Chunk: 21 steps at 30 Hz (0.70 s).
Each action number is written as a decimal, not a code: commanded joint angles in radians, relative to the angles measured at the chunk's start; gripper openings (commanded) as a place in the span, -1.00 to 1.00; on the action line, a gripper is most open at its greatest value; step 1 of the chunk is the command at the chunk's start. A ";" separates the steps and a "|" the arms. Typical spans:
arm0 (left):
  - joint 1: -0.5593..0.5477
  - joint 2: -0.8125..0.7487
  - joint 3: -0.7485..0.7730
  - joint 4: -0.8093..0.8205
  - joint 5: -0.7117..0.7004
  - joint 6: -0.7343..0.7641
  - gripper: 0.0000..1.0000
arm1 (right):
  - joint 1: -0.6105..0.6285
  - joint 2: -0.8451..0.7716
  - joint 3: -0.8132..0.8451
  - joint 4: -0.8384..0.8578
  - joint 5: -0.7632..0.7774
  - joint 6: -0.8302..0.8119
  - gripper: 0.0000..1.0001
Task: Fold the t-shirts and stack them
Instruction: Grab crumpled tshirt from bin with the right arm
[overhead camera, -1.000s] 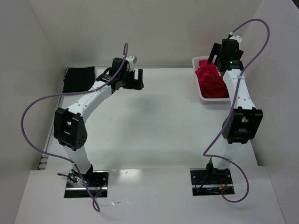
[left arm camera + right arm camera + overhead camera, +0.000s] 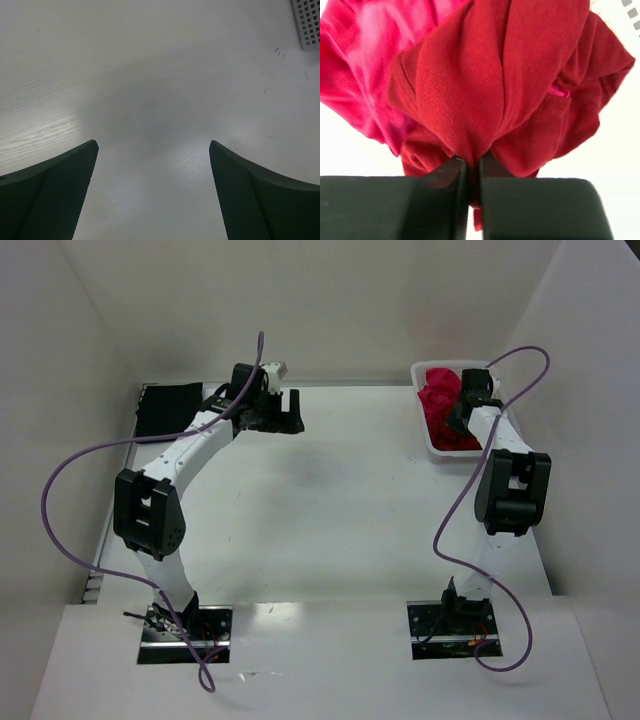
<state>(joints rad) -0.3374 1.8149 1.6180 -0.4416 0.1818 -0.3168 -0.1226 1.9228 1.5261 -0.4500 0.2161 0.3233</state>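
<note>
In the basket (image 2: 432,448) at two o'clock, a fold of the crimson t-shirt (image 2: 520,75) is now being pinched by the just-lowered, nearly closed right gripper (image 2: 474,167), so lifting-out is likely being started.

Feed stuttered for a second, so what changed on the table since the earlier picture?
The right fingers dropped into the white plastic lattice basket and closed on the crumpled dark crimson red cloth t-shirt. The left fingers stayed open above the table, barely shifted; the black cloth t-shirt kept its far-left spot.
</note>
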 commanded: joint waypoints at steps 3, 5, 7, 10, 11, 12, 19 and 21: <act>-0.002 -0.034 0.017 -0.005 0.027 0.019 1.00 | -0.006 -0.022 0.022 0.131 0.075 0.042 -0.99; -0.002 -0.034 0.017 -0.014 0.027 0.019 1.00 | -0.006 -0.022 0.086 0.117 0.075 0.025 -0.99; -0.002 -0.045 0.017 -0.014 0.027 0.019 1.00 | -0.006 -0.010 0.143 0.059 0.062 0.025 -0.99; -0.002 -0.054 0.017 -0.005 0.039 0.010 1.00 | -0.006 -0.050 0.226 0.020 0.020 0.025 -0.99; -0.002 -0.054 0.017 -0.005 0.050 0.010 1.00 | -0.006 -0.070 0.253 0.020 0.002 0.025 -0.99; -0.002 -0.045 0.017 0.004 0.060 0.010 1.00 | -0.006 -0.115 0.253 0.011 -0.018 0.025 -0.99; 0.020 0.006 0.147 0.014 0.195 0.010 1.00 | 0.041 -0.300 0.261 0.045 -0.343 0.016 -0.99; 0.046 0.006 0.157 0.023 0.232 0.010 1.00 | 0.069 -0.372 0.178 0.151 -0.443 0.016 -0.99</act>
<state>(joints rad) -0.3248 1.8164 1.7248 -0.4587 0.3187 -0.3149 -0.1070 1.7020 1.7363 -0.4416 -0.0132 0.3470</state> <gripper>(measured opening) 0.998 0.028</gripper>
